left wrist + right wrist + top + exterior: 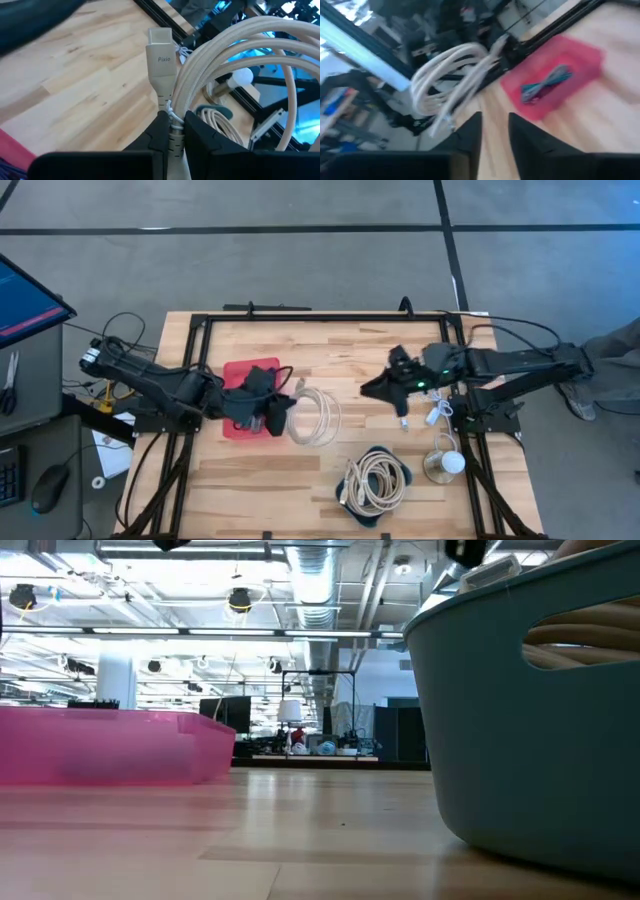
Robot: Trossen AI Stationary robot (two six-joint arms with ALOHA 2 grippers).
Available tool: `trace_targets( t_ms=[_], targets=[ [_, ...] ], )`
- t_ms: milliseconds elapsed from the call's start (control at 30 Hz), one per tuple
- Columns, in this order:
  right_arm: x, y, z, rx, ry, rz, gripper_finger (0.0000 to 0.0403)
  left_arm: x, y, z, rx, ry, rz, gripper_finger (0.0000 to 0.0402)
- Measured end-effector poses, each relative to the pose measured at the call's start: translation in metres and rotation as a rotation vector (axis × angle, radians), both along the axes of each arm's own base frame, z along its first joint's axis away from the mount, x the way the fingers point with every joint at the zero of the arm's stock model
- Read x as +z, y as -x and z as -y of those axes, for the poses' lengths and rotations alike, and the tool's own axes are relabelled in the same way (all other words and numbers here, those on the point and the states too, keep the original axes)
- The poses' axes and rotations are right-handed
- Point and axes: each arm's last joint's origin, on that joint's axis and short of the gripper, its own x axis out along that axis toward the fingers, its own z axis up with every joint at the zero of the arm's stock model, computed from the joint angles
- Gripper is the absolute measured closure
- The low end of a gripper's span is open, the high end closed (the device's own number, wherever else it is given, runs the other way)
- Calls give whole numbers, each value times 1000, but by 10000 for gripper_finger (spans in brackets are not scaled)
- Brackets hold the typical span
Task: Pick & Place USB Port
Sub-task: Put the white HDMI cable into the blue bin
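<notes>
A coiled beige USB cable (316, 416) with a plug marked "Pixio" (160, 60) is held just right of the pink bin (243, 420). My left gripper (277, 416) is shut on it, at the bin's right edge. In the right wrist view the coil (451, 75) hangs in the air beside the pink bin (555, 75), which holds a blue-grey cable bundle (547, 82). My right gripper (372, 388) hovers open and empty over the table's middle right, fingers (470, 132) pointing toward the bin. My left gripper pinches the cable between its two fingers (159, 131) just behind the plug, at the ribbed neck (172, 122). The plug stands out past the fingertips. The coil's loops (240, 55) spread out to one side, lifted clear of the table.
A teal basket (372, 452) with more coiled beige cables sits at the near middle right and fills the right of the low view (520, 730). A white bulb-shaped item (447, 464) and a small white adapter cable (436, 412) lie by the right edge. Bare wood lies between bin and basket.
</notes>
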Motion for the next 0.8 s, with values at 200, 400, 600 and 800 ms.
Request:
trace_targets(
  t_ms=[200, 400, 600, 800],
  targets=[
    [-23, -39, -8, 69, -105, -51, 247, -1, -4, -8, 30, -11, -5, 367],
    [-23, -61, -13, 159, -159, 67, 202, -1, -4, -10, 24, -30, -10, 367],
    [-16, -62, -10, 223, -211, 122, 192, -1, -4, -10, 24, -33, -15, 367],
    [-17, -62, -9, 217, -206, 121, 224, -1, -4, -10, 27, -34, -14, 367]
  ],
)
